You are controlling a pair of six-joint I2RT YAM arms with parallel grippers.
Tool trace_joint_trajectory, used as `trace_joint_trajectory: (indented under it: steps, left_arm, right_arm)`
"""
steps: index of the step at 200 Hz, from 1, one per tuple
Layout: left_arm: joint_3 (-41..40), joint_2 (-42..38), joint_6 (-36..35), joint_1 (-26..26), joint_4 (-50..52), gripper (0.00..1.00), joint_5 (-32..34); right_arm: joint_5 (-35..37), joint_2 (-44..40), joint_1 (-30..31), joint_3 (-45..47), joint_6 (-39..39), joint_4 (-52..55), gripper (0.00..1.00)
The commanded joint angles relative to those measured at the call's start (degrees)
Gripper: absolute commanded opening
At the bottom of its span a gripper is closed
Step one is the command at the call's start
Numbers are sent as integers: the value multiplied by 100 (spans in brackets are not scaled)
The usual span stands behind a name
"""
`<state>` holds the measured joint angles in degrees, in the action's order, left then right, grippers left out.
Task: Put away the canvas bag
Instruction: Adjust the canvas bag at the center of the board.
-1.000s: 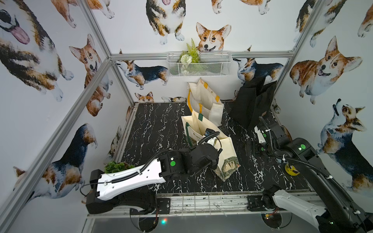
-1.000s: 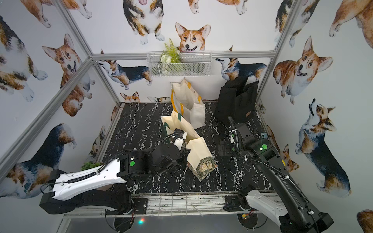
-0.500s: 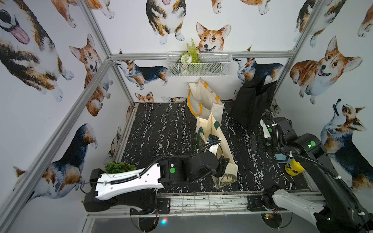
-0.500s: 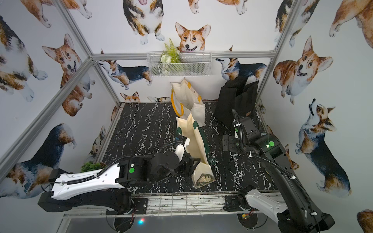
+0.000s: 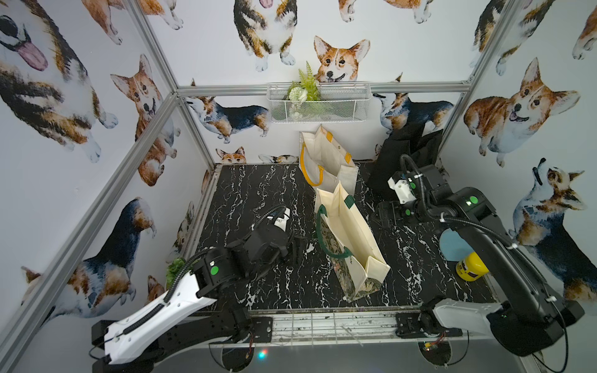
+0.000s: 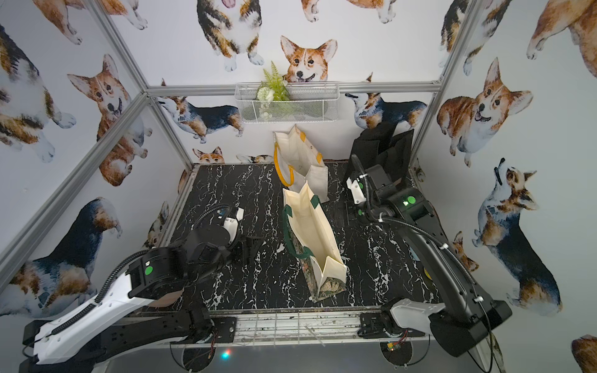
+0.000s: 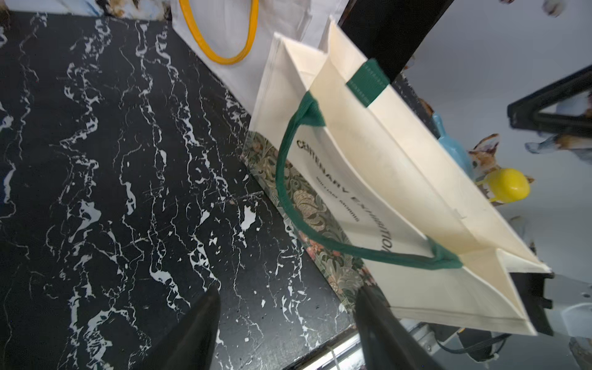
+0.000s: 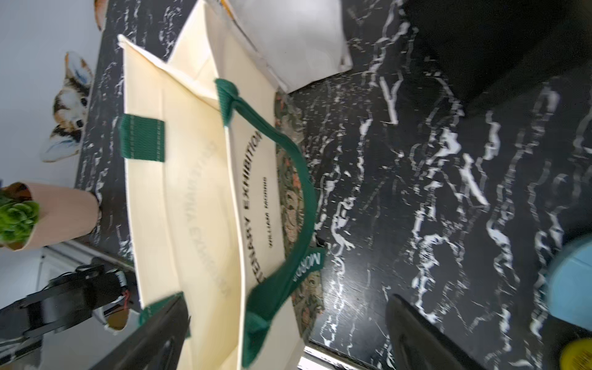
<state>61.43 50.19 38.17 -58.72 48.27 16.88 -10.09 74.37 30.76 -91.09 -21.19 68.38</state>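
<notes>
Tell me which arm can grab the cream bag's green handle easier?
Probably the left. The open left gripper points at the green loop handle drooping down the cream canvas bag; the open right gripper sits nearer its back end.

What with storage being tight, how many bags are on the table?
3: a green-handled bag mid-table, a yellow-handled bag behind it, a black bag in the back right corner, which may hide more.

Free tabletop (image 5: 252, 187) L — canvas bag (image 5: 352, 239) ctr
</notes>
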Motion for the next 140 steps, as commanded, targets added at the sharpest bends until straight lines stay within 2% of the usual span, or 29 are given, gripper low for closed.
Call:
trace_joint_trajectory:
  steps: [1, 24, 63, 104, 140]
  left_arm:
    - [-313, 165, -65, 131, -816, 71, -462]
    - [-491, 654, -124, 247, -1578, 74, -573]
    - [-191, 1661, -341, 424, -2170, 73, -658]
    - [-66, 2071, -487, 647, -2549, 73, -807]
    - [68, 2339, -486, 757, -2637, 73, -1093]
  right_arm:
    - [-681, 441, 61, -395, 38, -358, 98]
    - [-741, 1067, 103, -821, 35, -500, 98]
    - [-719, 2001, 249, -1372, 80, -595, 98]
    - [-649, 2539, 457, -1684, 149, -593, 97]
    - [-239, 2849, 865, -2063, 237, -367, 97]
